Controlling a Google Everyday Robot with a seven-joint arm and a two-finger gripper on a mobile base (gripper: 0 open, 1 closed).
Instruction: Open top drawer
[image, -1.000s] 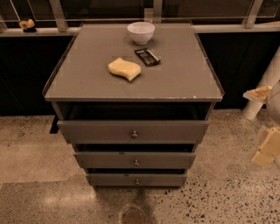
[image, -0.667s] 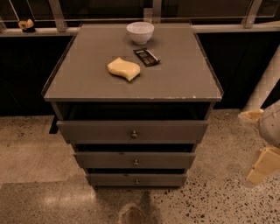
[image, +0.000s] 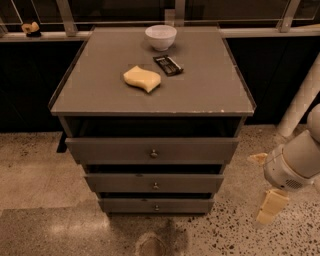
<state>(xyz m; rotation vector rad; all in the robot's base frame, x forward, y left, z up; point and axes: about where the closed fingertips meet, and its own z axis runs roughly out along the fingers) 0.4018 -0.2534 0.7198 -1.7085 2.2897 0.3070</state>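
The top drawer (image: 200, 150) is the widest grey-brown front of the three, with a small round metal knob (image: 153, 153) at its centre. It stands pulled out a little from the cabinet, with a dark gap under the cabinet top (image: 210, 95). My gripper (image: 264, 183) hangs at the right, beside the cabinet's lower right corner and above the floor. Its two cream fingers (image: 270, 206) are spread apart and hold nothing. It is well clear of the knob.
On the cabinet top lie a white bowl (image: 160, 36), a yellow sponge (image: 142, 78) and a dark snack packet (image: 168, 64). Two narrower drawers (image: 155, 183) sit below the top one. A white pole (image: 300, 102) stands at the right. The floor is speckled.
My arm and gripper have moved down. The drawers and the things on top have not moved.
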